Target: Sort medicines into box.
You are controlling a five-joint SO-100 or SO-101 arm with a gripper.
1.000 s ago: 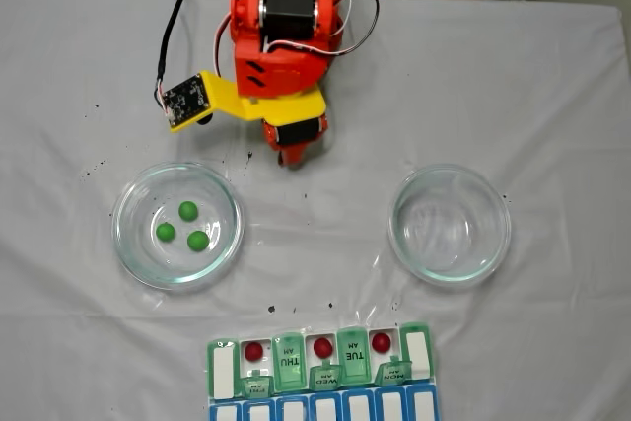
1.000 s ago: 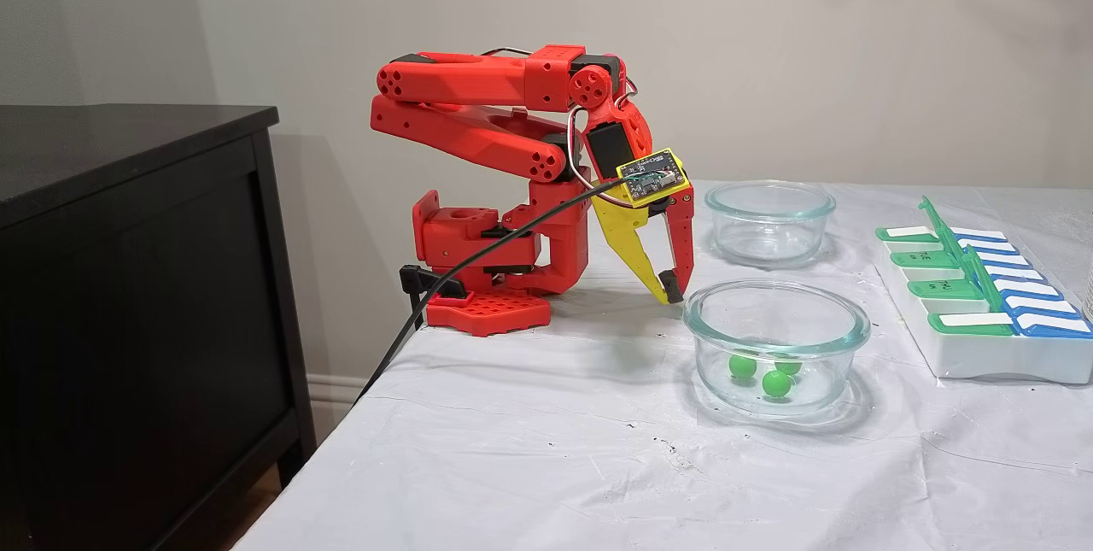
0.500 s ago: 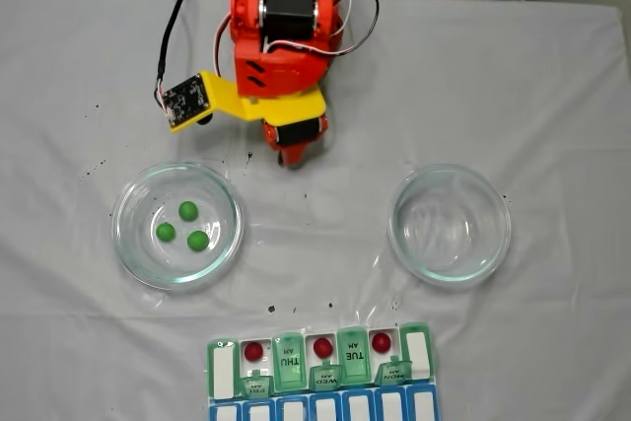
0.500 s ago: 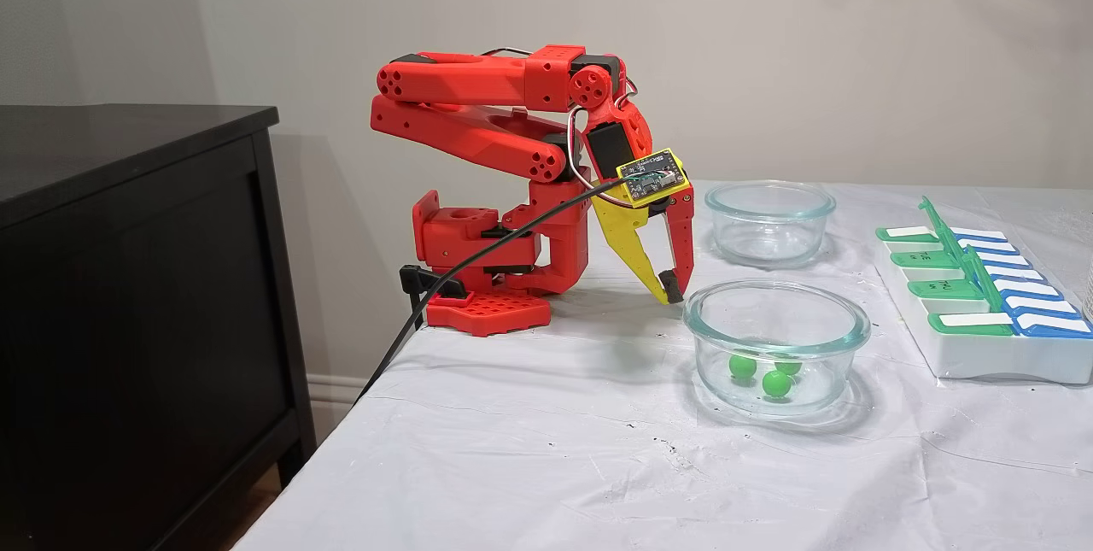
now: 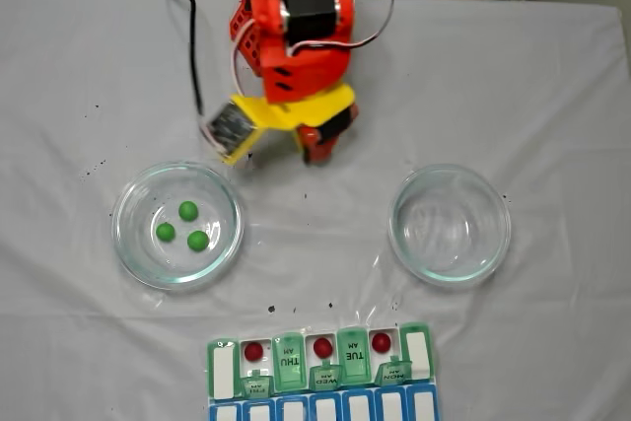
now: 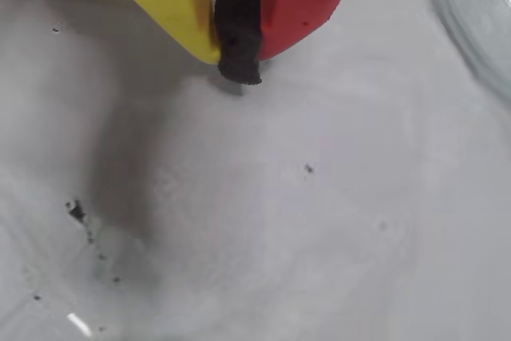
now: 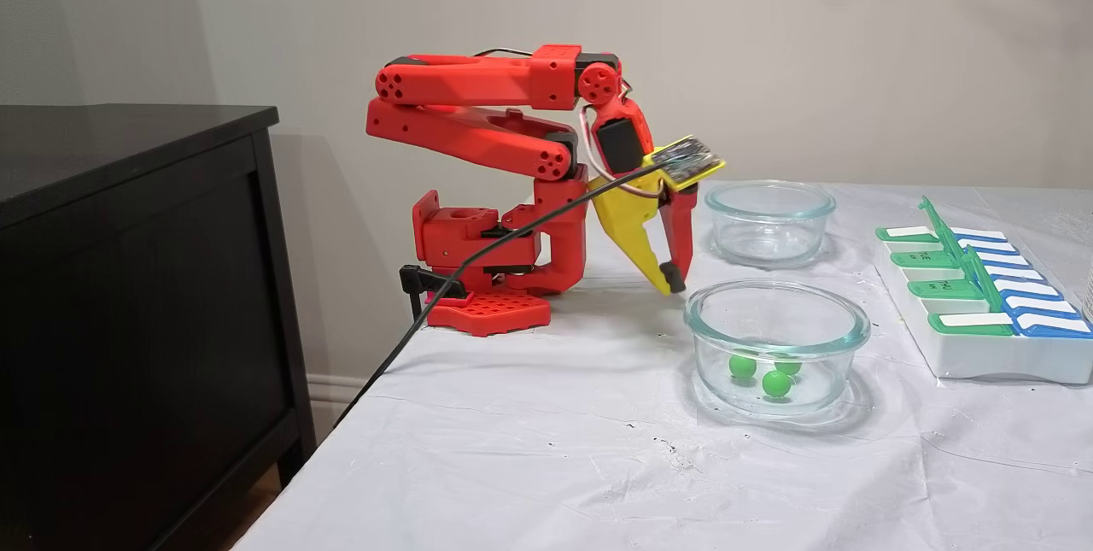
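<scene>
Gripper [image 7: 673,281] hangs closed and empty above the surface [image 7: 546,448], just behind the glass dish [image 7: 775,312] holding three green balls [image 5: 181,226], probably its next pick; red balls [image 5: 321,347] sit in the pill organizer [image 5: 320,362].

Red arm [image 7: 478,120] is sitting folded back, wrist pitching downward; gripper [image 6: 237,41] is pointing down, fingers pressed together, holding nothing.

1 top-down, 1 low side-on, both sharing the table [image 5: 79,66]; wrist close-up of cloth.
</scene>
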